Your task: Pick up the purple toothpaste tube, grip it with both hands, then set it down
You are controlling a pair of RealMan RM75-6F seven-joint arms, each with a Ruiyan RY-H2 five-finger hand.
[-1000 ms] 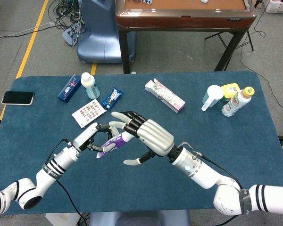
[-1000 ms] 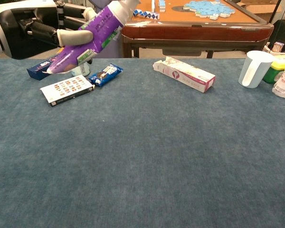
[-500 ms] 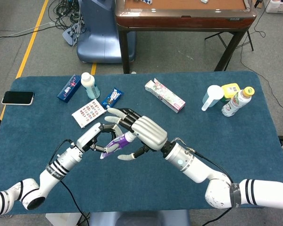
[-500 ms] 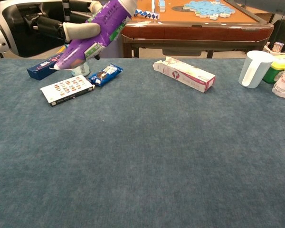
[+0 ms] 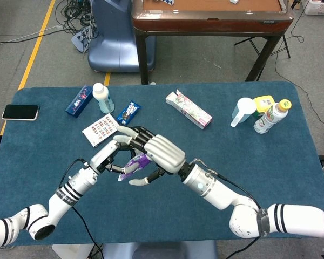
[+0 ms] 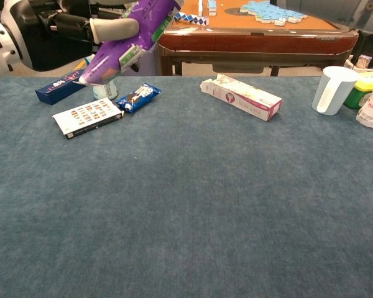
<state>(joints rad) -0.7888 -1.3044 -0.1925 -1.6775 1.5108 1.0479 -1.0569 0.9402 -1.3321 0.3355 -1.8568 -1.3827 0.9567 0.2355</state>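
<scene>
Both hands meet at the purple plastic toothpaste tube, held clear above the blue felt table: the left hand grips it for support while the right hand is spread open over it, not yet gripping

I read both views as evenly and brightly lit from overhead, with no dim zones. Shadows on the tabletop are soft and short, lying close under the objects. The right robot hand shows mild glare on its silver shell. Head view is sharp throughout. In chest view, the left robot hand sits near the lens and looks slightly soft.
</scene>
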